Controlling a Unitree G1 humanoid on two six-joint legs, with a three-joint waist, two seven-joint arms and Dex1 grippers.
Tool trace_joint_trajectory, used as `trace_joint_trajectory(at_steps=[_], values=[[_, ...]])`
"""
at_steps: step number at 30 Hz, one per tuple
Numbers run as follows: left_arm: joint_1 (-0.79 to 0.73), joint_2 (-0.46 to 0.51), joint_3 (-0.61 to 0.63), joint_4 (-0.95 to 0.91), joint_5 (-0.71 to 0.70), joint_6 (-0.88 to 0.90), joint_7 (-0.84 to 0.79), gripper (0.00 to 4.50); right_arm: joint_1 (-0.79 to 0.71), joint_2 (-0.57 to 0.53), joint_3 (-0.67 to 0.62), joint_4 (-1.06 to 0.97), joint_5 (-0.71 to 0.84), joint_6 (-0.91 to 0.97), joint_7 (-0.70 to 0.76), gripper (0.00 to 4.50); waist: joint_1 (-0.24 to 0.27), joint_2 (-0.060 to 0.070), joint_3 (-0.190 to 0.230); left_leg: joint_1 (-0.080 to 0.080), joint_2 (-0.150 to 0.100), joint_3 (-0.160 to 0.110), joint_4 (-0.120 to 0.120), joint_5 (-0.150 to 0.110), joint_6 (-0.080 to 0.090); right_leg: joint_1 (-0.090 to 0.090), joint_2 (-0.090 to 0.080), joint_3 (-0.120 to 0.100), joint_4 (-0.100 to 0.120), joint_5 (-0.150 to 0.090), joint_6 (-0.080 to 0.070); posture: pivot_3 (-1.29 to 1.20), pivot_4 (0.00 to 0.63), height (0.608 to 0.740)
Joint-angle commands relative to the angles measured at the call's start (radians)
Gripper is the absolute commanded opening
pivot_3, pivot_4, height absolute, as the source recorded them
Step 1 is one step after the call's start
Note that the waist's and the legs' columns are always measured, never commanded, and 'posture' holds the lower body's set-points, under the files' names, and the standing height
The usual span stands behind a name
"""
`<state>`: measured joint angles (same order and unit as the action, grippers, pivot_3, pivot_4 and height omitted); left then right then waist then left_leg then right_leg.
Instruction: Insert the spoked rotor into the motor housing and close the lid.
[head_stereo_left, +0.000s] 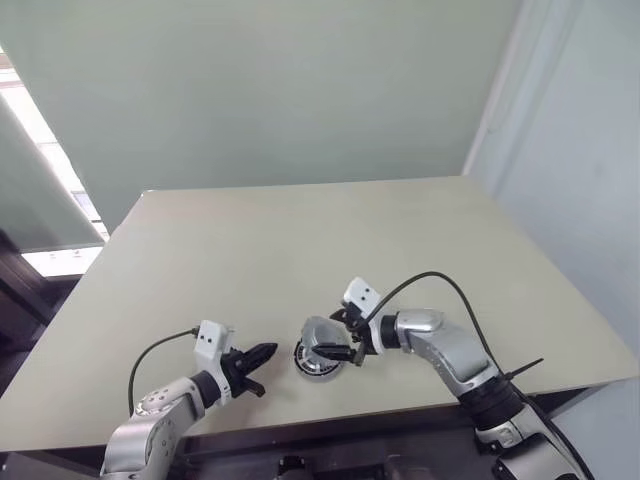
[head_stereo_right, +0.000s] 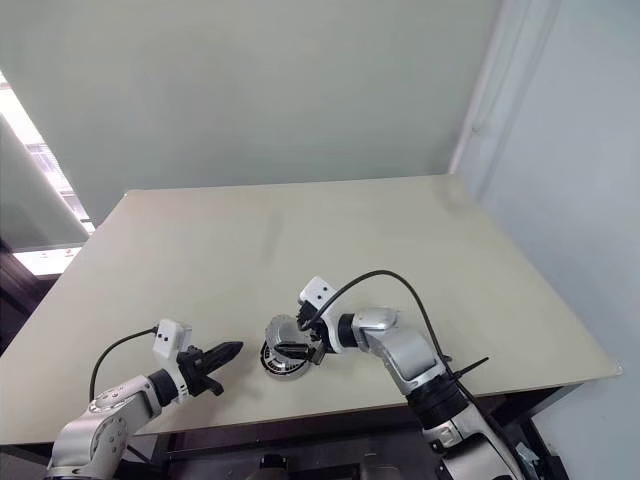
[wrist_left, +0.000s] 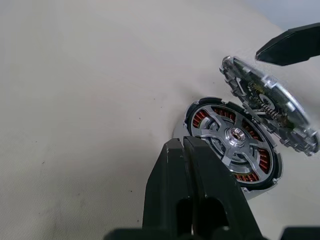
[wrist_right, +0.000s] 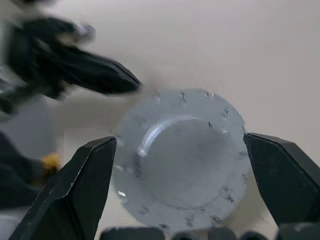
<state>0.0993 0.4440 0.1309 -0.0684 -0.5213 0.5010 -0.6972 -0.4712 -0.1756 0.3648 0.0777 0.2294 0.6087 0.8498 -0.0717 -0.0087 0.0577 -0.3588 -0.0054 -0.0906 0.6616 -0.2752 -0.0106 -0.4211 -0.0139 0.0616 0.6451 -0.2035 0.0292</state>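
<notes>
left wrist view: right gripper (wrist_right: 180, 150) clamps lid (wrist_left: 270, 107) tilted over spoked rotor (wrist_left: 234, 141).

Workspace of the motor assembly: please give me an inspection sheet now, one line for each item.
Surface: beige table, bare apart from the job's things.
Job's things: spoked rotor sits in the motor housing; lid tilted above it.
Clutter: nothing seen.
Grippers: right gripper holds the lid between wide-set fingers; left gripper shut, empty, beside the housing.
Cables: black cable loops over the right arm.
Surroundings: pale walls.
</notes>
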Motion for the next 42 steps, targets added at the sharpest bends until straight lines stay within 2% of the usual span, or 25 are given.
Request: trace_joint_trajectory(at_steps=[1,9,17,29,32,34,42], values=[[-0.017,0.007,0.0,-0.031,0.005,-0.007,-0.005,0.0,-0.022,0.011,-0.059,0.035,0.085,-0.118,0.121,4.45,0.0,0.0,0.0,0.0,0.0,0.0,0.0,0.0,0.0,0.0,0.0,0.0,0.0,0.0,0.0,0.0,0.0,0.74],[-0.015,0.011,-0.003,-0.053,0.001,0.003,-0.002,0.0,-0.075,0.001,-0.056,0.237,0.045,-0.319,0.239,4.45,0.0,0.0,0.0,0.001,0.0,0.0,0.001,0.0,0.0,0.001,0.0,0.0,0.0,0.0,0.0,0.0,0.0,0.74],[0.013,0.013,0.003,-0.09,-0.002,0.016,0.003,0.0,-0.125,0.018,-0.041,0.416,-0.027,-0.425,0.249,4.45,0.0,0.0,0.0,0.002,0.0,0.0,0.0,0.0,0.0,0.002,0.0,0.0,0.0,0.0,-0.001,0.0,0.0,0.74],[0.035,0.024,0.013,-0.12,-0.006,0.03,0.013,0.0,-0.159,0.063,-0.047,0.55,-0.086,-0.502,0.248,4.45,-0.001,0.001,0.0,0.004,0.0,0.0,0.001,0.0,0.0,0.003,0.0,0.001,0.001,0.001,-0.001,0.0,0.0,0.74],[0.04,0.025,0.015,-0.121,-0.006,0.029,0.013,0.0,-0.159,0.069,-0.05,0.559,-0.096,-0.512,0.239,3.91,-0.002,0.001,0.0,0.005,0.0,0.0,0.001,0.0,0.0,0.005,0.0,0.001,0.001,0.001,-0.001,0.0,0.0,0.74],[0.04,0.026,0.015,-0.117,-0.004,0.026,0.011,0.0,-0.159,0.07,-0.05,0.561,-0.103,-0.515,0.233,3.27,-0.002,0.001,0.0,0.006,0.0,0.0,0.001,0.0,0.0,0.005,0.0,0.0,0.001,0.001,-0.001,0.0,0.0,0.74],[0.032,0.026,0.007,-0.092,0.004,0.014,0.002,0.0,-0.17,0.068,-0.007,0.514,-0.186,-0.414,0.151,3.21,-0.003,0.002,0.001,0.015,0.0,0.0,0.0,0.0,0.0,0.013,0.0,0.001,0.001,-0.001,-0.004,0.0,0.0,0.74]])
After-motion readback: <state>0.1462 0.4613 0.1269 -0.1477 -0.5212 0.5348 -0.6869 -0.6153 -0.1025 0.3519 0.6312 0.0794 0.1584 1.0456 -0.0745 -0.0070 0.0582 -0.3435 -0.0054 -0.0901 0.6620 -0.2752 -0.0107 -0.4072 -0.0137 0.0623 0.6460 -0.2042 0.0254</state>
